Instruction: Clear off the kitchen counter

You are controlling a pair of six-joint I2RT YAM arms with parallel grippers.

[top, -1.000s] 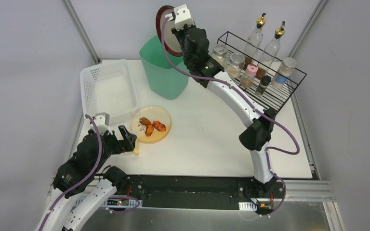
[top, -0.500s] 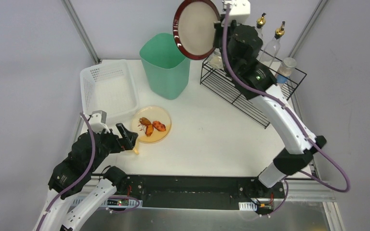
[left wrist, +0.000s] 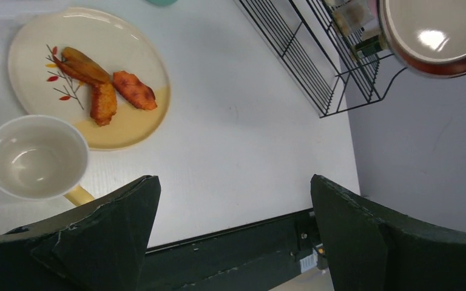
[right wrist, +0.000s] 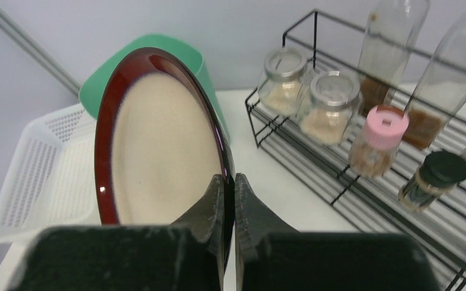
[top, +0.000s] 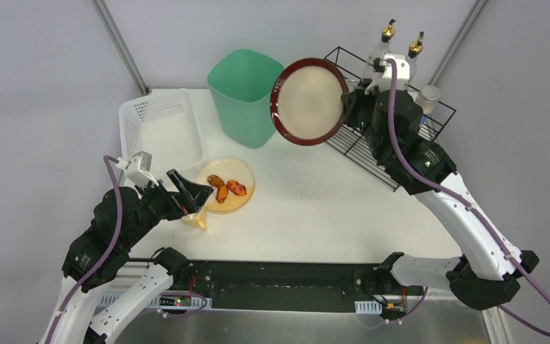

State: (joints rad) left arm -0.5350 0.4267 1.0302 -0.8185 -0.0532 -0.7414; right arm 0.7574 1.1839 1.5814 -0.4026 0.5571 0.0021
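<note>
Red-rimmed plate [top: 309,102] hung clamped in the right gripper [right wrist: 229,182], aloft; left gripper [left wrist: 233,182] gaped empty. Next, probably, carrying it further over the counter.

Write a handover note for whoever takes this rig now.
Right gripper: shut on the round red-rimmed cream plate, tilted in the air by the green plastic bin.
Left gripper: open, empty, by the white ceramic mug.
Done: red-rimmed plate is off the white kitchen counter.
Left: mug and the cream plate with three fried pieces sit on the counter.
</note>
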